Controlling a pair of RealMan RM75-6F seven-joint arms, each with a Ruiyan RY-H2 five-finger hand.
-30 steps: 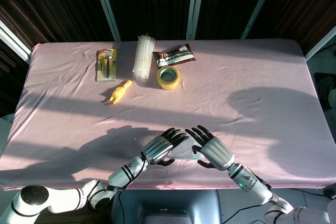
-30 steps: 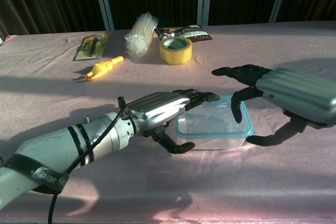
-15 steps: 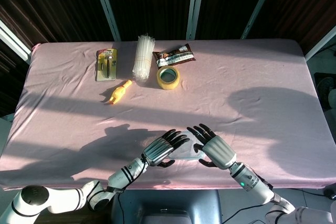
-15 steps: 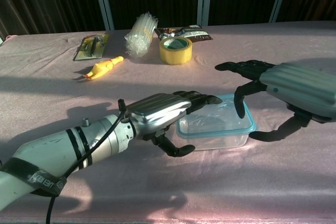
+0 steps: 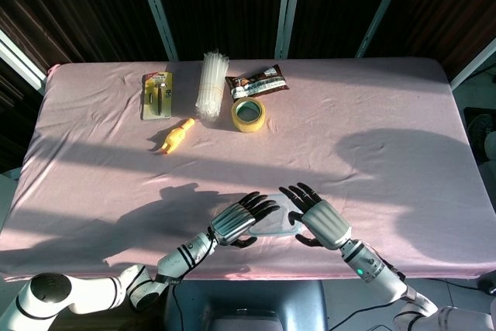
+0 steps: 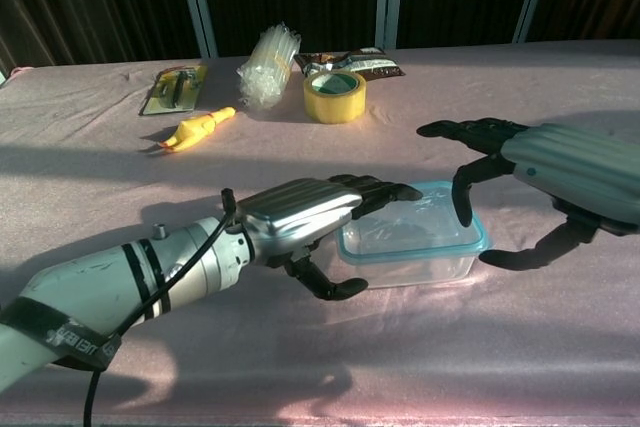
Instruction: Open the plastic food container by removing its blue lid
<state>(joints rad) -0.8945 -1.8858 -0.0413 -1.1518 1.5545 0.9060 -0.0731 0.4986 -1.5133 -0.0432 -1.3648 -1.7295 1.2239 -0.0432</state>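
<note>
The clear plastic container (image 6: pixel 410 247) with its blue-rimmed lid (image 6: pixel 425 225) stands near the table's front edge. In the head view the container (image 5: pixel 277 225) is mostly visible between the two hands. My left hand (image 6: pixel 300 219) grips its left end, with fingers lying flat on the lid and the thumb against the front wall. My right hand (image 6: pixel 545 175) hovers at the right end with fingers spread. One fingertip points down at the lid's right rim, and the thumb hovers above the cloth just beside the right wall. In the head view the left hand (image 5: pixel 236 221) and right hand (image 5: pixel 319 221) face each other.
At the back left of the pink cloth (image 6: pixel 560 347) lie a yellow tape roll (image 6: pixel 334 95), a bundle of clear straws (image 6: pixel 268 67), a brown snack packet (image 6: pixel 350 61), a carded tool pack (image 6: pixel 178 87) and a yellow toy (image 6: pixel 196 130). The table's front edge is close behind the hands.
The container has slid slightly to the right under my left hand. My right hand has drawn a little to the right, and its fingers stay spread.
</note>
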